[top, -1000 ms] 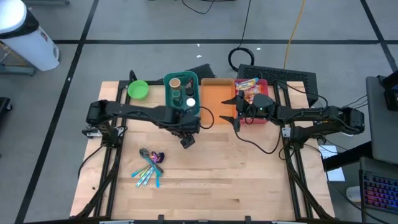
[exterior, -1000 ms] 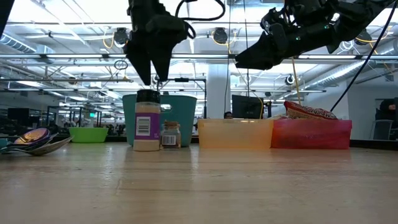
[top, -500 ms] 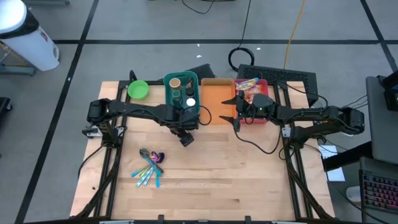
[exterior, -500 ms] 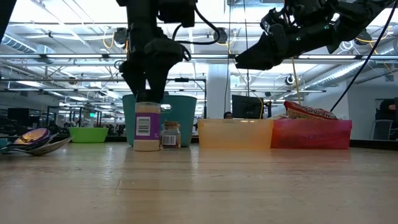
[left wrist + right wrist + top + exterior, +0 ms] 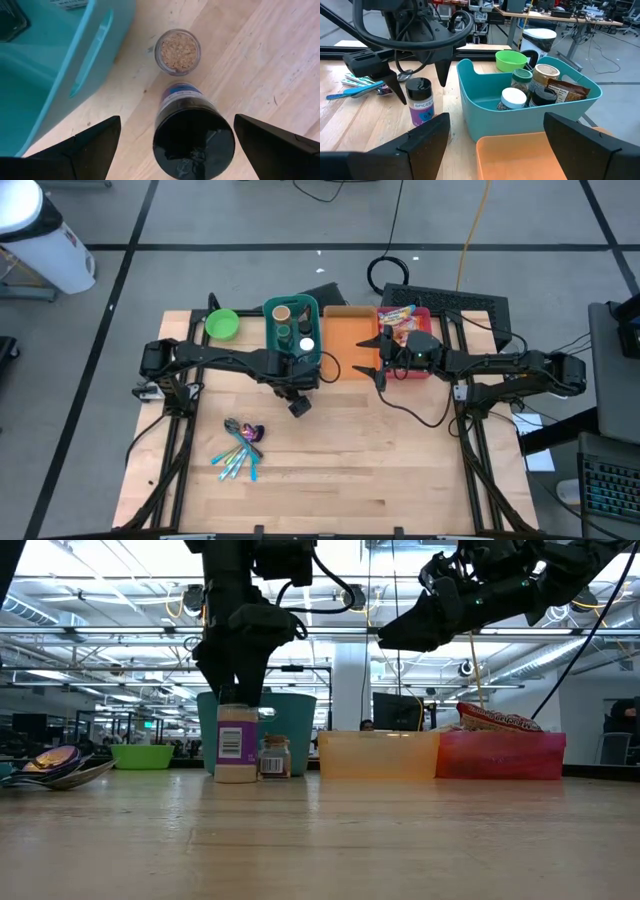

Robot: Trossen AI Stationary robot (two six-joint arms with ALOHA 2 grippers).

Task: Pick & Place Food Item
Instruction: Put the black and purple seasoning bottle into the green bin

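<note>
A spice bottle point(image 5: 194, 142) with a black lid and purple and white label point(image 5: 236, 745) stands upright on the wooden table next to a small open jar of tan grains point(image 5: 178, 51), just in front of the teal bin point(image 5: 292, 330). My left gripper point(image 5: 176, 120) points straight down over the bottle and is open, one finger on each side of the lid, apart from it point(image 5: 420, 80). My right gripper point(image 5: 497, 130) waits open and level above the orange bin point(image 5: 350, 340).
The teal bin holds several jars and a brown packet point(image 5: 562, 92). A red bin point(image 5: 405, 330) with snack packets sits right of the orange one. A green bowl point(image 5: 222, 325) stands at the far left; spoons and blue utensils point(image 5: 240, 445) lie nearer the front.
My left gripper has come down toward the spice bottle, from above its lid until its open fingers stand beside the lid, then held still. The bottle and jar have kept their places.
</note>
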